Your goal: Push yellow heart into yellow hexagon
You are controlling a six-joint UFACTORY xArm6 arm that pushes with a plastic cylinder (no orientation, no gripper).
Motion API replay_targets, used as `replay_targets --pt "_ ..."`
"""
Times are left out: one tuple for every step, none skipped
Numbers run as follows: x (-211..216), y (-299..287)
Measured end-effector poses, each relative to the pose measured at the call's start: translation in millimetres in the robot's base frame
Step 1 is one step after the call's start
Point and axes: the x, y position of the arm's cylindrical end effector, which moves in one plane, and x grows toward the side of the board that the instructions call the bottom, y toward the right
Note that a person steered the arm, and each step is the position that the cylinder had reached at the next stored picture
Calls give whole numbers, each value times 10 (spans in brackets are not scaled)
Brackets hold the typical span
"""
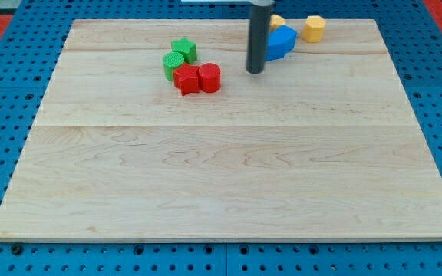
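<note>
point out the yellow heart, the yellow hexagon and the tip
yellow heart (277,21): camera view, its visible edge right of the rod
yellow hexagon (315,27): camera view, its top face
tip (255,72): camera view, the rod's very end

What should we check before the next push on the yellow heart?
1. My tip visible: ok.
2. Yellow hexagon block in sight, top right: ok.
3. Yellow heart block clearly seen: not ok, mostly hidden behind the rod and the blue block.
4. Tip touching the heart: not ok, it sits left of the blue block.
5. Gap between heart and hexagon free of blocks: ok.
6. Heart's exact outline: cannot tell.
</note>
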Motion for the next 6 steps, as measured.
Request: replay_targets --pt "-311 -92" --pt "-779 -92" --pt "-999 133" --pt "-1084 467" --pt "-1113 745" --pt "-897 724"
